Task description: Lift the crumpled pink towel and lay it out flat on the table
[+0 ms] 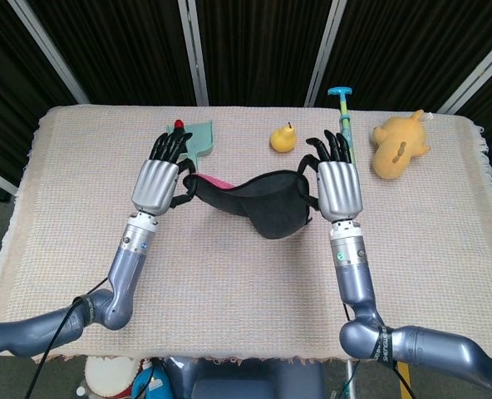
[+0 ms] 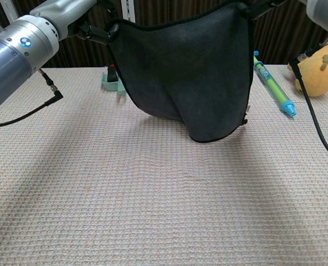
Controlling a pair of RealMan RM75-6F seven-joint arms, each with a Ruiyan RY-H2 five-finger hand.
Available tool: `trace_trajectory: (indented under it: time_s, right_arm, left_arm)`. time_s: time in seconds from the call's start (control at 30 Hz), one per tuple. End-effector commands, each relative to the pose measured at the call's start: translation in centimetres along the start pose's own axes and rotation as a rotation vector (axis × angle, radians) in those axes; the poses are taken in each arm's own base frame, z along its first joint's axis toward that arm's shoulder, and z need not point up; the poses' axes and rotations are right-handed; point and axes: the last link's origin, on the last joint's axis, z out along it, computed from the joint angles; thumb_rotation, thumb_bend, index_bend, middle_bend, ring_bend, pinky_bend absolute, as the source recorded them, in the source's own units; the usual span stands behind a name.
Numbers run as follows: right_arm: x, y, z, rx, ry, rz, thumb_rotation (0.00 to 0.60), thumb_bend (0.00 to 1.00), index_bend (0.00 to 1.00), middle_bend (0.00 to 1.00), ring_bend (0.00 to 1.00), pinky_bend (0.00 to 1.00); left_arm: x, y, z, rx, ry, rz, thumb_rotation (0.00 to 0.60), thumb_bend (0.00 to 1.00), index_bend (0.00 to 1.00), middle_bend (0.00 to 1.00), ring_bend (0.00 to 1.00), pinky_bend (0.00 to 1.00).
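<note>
towel (image 1: 267, 202): dark charcoal side out, pink strip peeking
table cover (image 1: 229, 291): beige waffle weave
dustpan (image 1: 198, 138): pale green
plush toy (image 1: 400, 144): yellow-orange
syringe toy (image 1: 344, 112): blue and green

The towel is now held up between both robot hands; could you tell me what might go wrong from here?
1. The towel sags in the middle, so it may fold under itself when lowered.
2. The left robot hand and right robot hand hold only its top corners; one could slip.
3. The dustpan lies close behind.
</note>
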Motion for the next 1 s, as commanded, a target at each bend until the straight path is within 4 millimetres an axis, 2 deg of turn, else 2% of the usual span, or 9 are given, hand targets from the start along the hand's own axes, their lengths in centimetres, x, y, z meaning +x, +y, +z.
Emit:
trace_trajectory:
  time_s: [0.03,0.37,0.67,1.0]
  right_arm:
    - [-0.7,0.0,0.5,0.003,-0.004,0.001,0.600,0.60,0.63,0.24,0.06,0.01]
    - [-1.6,0.3,3.5,-0.019,0.029,0.024,0.600,0.60,0.63,0.24,0.06,0.01]
    - [-2.3,0.1,7.2,-0.042,0.058,0.029,0.600,0.60,0.63,0.24,0.06,0.01]
    - [-2.0,-0.1,9.8,-0.061,0.099,0.021,0.600,0.60,0.63,0.24,0.06,0.01]
  left_arm:
    - [-0.1,0.3,0.8,0.007,-0.001,0.002,0.600,0.52,0.55,0.07,0.00,0.00]
    - [-0.8,1.5,3.5,0.003,0.004,0.028,0.600,0.52,0.55,0.07,0.00,0.00]
    - [-1.5,3.5,7.0,-0.003,0.022,0.036,0.600,0.52,0.55,0.07,0.00,0.00]
    - [-1.2,4.7,10.3,-0.022,0.044,0.066,0.600,0.53,0.55,0.08,0.00,0.00]
